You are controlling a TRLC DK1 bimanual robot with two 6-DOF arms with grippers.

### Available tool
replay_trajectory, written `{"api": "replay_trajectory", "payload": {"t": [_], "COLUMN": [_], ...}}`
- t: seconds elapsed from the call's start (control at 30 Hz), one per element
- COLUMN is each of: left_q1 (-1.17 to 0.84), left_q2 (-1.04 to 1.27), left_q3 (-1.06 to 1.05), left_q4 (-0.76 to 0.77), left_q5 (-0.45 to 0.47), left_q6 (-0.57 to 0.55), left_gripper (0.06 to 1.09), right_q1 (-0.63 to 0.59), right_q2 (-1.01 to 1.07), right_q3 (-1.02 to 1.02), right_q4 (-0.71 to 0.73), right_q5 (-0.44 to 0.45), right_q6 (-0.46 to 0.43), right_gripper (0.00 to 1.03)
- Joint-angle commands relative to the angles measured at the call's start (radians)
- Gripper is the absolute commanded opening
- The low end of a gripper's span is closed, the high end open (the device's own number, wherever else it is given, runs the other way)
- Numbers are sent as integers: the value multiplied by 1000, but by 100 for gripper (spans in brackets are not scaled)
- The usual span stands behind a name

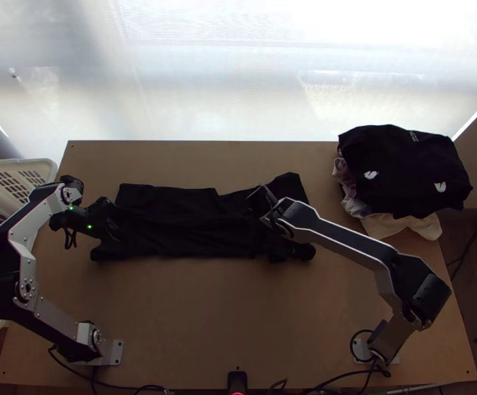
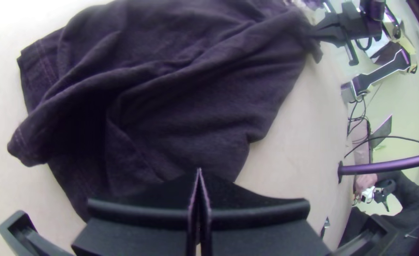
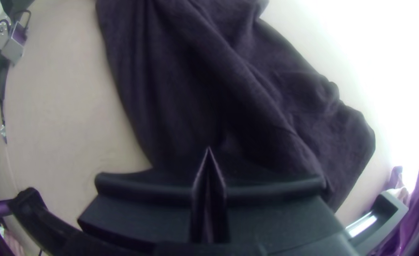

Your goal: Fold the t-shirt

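Two arms (image 1: 347,245), two grippers (image 1: 259,201), one dark t-shirt (image 1: 185,227), one clothes pile (image 1: 402,172), one basket (image 1: 24,163), one table (image 1: 205,316)

A light wooden table (image 1: 218,316) carries the black t-shirt (image 1: 179,224), a long rumpled strip running from the left gripper (image 1: 114,229) to slightly past the right gripper (image 1: 258,203); well right of the latter, apart from the shirt, sits a heap of dark and pale clothes (image 1: 402,171).

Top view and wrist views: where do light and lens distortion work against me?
Top view: bright backdrop, near-black shirt, folds faint. Left wrist view: deep shadow in some folds, the table bowed at its edge. Right wrist view: glare whitens the table on one side of the shirt, corners dark.
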Motion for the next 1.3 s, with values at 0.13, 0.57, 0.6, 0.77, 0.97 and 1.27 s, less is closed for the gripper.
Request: {"api": "replay_trajectory", "payload": {"t": [0.13,0.57,0.6,0.77,0.97,1.27], "left_q1": [56,77,79,99,142,114], "left_q2": [71,114,114,116,194,74], "left_q3": [29,115,118,184,392,365], "left_q4": [33,147,158,164,121,24], "left_q5": [-48,-147,-156,-180,-185,-116], "left_q6": [59,91,98,128,142,187], "left_gripper": [9,9,9,9,9,21], "right_q1": [24,23,23,23,24,24], "right_q2": [43,34,34,27,24,24], "right_q3": [-4,-14,-14,-17,-19,-10], "right_q4": [31,31,31,29,31,29], "right_q5": [-3,-3,-3,-1,-1,-1], "right_q6": [-9,-10,-10,-13,-15,-13], "right_gripper": [3,3,3,3,3,3]}}
